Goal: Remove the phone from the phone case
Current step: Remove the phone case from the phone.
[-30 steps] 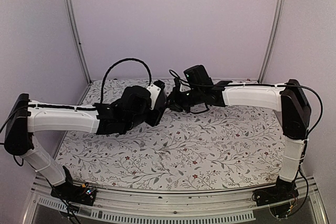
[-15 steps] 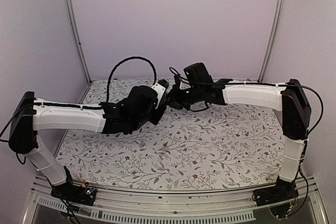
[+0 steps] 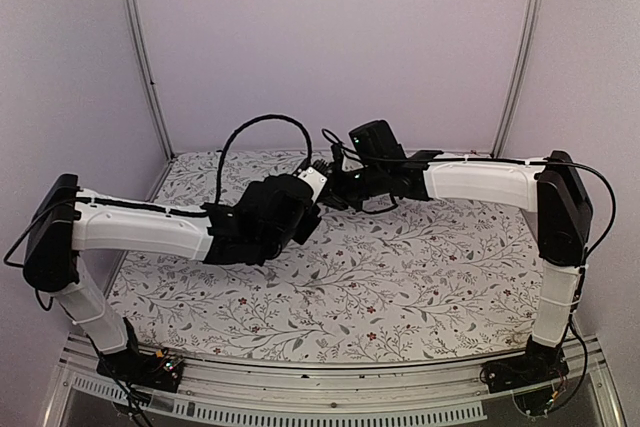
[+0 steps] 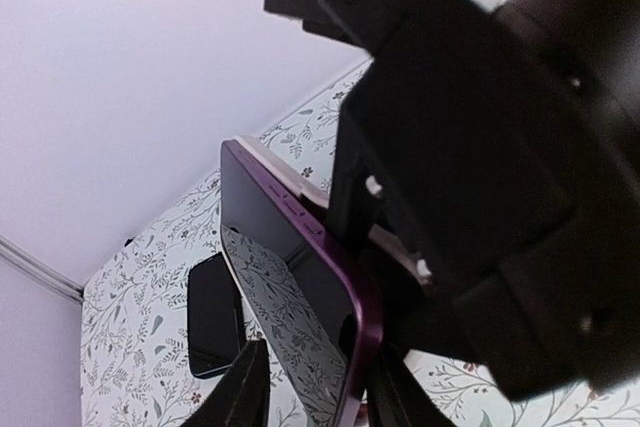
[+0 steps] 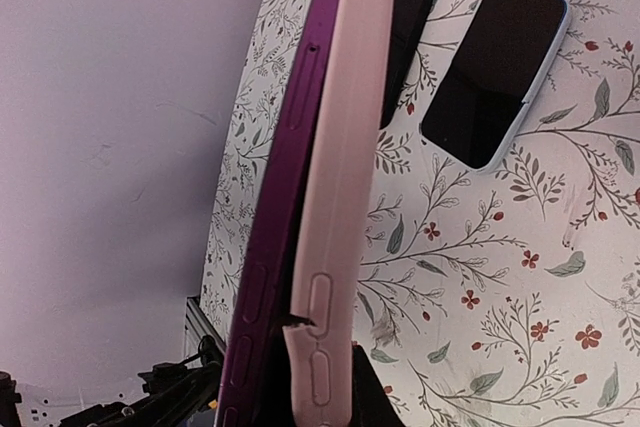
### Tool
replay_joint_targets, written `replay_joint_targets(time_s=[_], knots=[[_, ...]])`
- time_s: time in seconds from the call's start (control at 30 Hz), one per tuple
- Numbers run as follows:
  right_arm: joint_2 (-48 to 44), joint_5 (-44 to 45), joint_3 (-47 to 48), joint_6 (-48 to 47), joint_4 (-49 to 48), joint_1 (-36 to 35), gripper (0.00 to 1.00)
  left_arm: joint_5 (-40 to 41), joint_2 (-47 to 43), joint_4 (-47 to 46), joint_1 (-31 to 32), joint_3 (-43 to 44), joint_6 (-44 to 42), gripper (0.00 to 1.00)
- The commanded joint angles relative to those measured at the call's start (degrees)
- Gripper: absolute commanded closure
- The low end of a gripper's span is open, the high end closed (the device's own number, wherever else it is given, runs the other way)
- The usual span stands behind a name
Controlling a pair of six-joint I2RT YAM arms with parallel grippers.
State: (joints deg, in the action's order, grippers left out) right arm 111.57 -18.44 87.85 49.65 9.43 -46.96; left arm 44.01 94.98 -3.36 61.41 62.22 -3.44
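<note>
My right gripper (image 5: 300, 405) is shut on a pink phone case (image 5: 340, 177), holding it upright on edge above the table. The purple phone (image 5: 275, 227) stands partly peeled out of the case along one long side, and the case rim is torn by the buttons. In the left wrist view the phone (image 4: 300, 237) has its dark screen mirroring the tablecloth, and the case (image 4: 292, 175) shows behind it. My left gripper (image 4: 320, 397) straddles the phone's lower corner, jaws narrowed, with a gap still visible on the screen side. From above, both grippers (image 3: 318, 183) meet at mid-table.
A bare black phone (image 5: 405, 27) and a phone in a light blue case (image 5: 495, 72) lie flat on the floral tablecloth (image 3: 400, 267) below the held phone. The black phone (image 4: 210, 317) also shows in the left wrist view. Walls close the back and sides.
My left gripper has turned a little at the held phone, and its jaws have narrowed around the phone's corner. The right arm has stayed where it was.
</note>
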Motion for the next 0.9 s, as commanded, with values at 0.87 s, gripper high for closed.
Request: replay_joint_targets(time_s=[0.87], knots=[[-3.1,2.5,-3.8,-0.5,-4.4,-0.3,1.0,1.6,-9.6,-11.2,0.3,-6.9,4.3,1.0]])
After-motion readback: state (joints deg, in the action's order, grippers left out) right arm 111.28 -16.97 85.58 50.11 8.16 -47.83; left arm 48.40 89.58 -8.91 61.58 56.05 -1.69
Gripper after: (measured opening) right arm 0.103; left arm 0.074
